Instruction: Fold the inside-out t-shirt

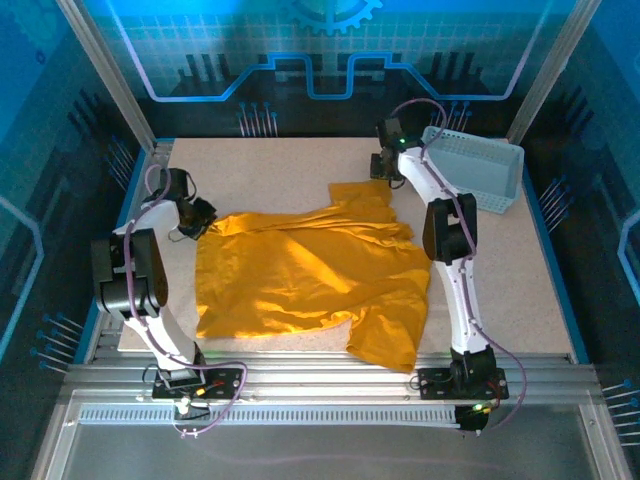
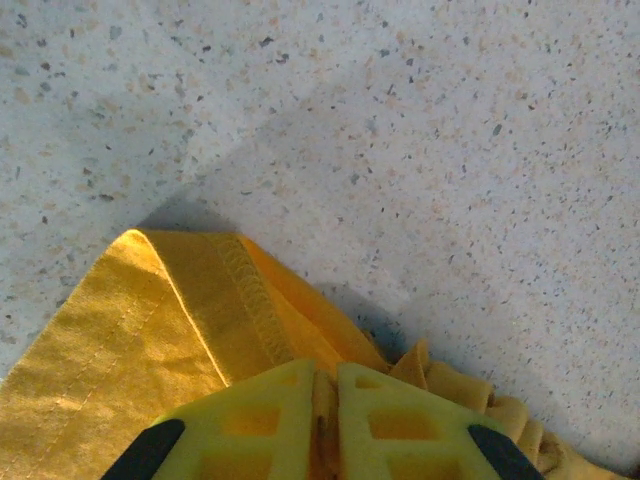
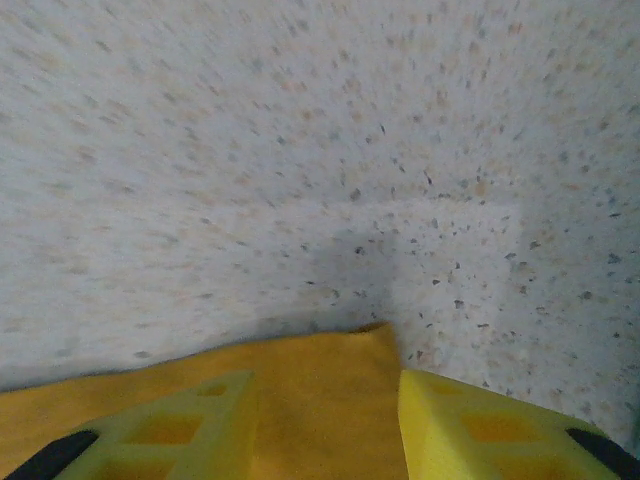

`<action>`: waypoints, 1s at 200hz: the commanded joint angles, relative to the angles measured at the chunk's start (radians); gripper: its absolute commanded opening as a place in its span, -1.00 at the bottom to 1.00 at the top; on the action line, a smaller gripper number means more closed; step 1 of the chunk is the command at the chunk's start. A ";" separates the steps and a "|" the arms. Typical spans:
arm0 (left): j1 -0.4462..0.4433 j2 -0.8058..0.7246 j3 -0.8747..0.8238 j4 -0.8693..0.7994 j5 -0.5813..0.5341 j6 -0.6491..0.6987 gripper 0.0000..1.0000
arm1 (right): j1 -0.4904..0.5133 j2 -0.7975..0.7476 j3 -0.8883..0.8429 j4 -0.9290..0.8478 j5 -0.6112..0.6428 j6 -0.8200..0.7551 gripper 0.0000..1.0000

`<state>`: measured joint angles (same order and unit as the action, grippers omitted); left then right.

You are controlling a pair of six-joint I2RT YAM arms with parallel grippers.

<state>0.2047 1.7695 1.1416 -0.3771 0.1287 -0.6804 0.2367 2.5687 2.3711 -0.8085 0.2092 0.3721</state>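
Note:
The inside-out t-shirt [image 1: 310,275], mustard yellow, lies spread and rumpled across the middle of the table. At its left corner my left gripper [image 1: 205,215] is low on the table. In the left wrist view that gripper [image 2: 327,385] has its yellow fingers almost together, with a fold of the t-shirt [image 2: 150,320] pinched between them and a stitched hem beside it. My right gripper [image 1: 383,172] is at the shirt's far right corner. In the right wrist view its [image 3: 325,390] fingers stand apart, and a corner of the t-shirt [image 3: 300,355] lies flat between them on the table.
A pale grey perforated basket [image 1: 475,170] stands at the back right, just behind the right arm. Speckled tabletop [image 1: 270,170] shows bare beyond the shirt. A metal frame edges the table at the front [image 1: 320,375].

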 commanded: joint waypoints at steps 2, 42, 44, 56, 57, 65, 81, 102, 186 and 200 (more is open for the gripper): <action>-0.006 -0.035 -0.019 0.006 0.014 -0.007 -0.73 | -0.014 0.043 0.086 -0.086 0.010 -0.027 -0.14; -0.006 -0.042 -0.029 0.012 0.009 -0.008 -0.73 | -0.027 0.085 0.106 -0.092 -0.011 -0.021 -0.14; -0.006 -0.043 -0.029 0.012 0.009 -0.008 -0.73 | -0.027 0.087 0.109 -0.094 -0.014 -0.021 -0.14; -0.005 -0.047 -0.032 0.013 0.008 -0.010 -0.72 | -0.028 0.109 0.136 -0.109 -0.036 -0.021 -0.14; -0.005 -0.048 -0.032 0.014 0.008 -0.010 -0.73 | -0.027 0.110 0.137 -0.111 -0.038 -0.021 -0.15; -0.005 -0.052 -0.036 0.015 0.006 -0.011 -0.72 | -0.025 0.129 0.157 -0.122 -0.049 -0.020 -0.16; -0.005 -0.064 -0.047 0.023 0.007 -0.016 -0.72 | -0.023 0.158 0.190 -0.137 -0.064 -0.022 -0.21; -0.005 -0.082 -0.064 0.030 0.007 -0.020 -0.71 | -0.023 0.172 0.205 -0.145 -0.076 -0.018 -0.31; -0.005 -0.287 -0.257 0.144 0.047 -0.064 -0.63 | -0.043 -0.208 -0.026 -0.038 -0.015 -0.029 -1.00; -0.007 -0.340 -0.321 0.170 0.055 -0.077 -0.63 | -0.055 -0.351 -0.153 0.016 -0.007 -0.017 -1.00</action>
<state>0.2047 1.5219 0.9066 -0.2699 0.1516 -0.7193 0.2146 2.5088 2.3432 -0.8864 0.1680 0.3534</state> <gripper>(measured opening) 0.182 0.059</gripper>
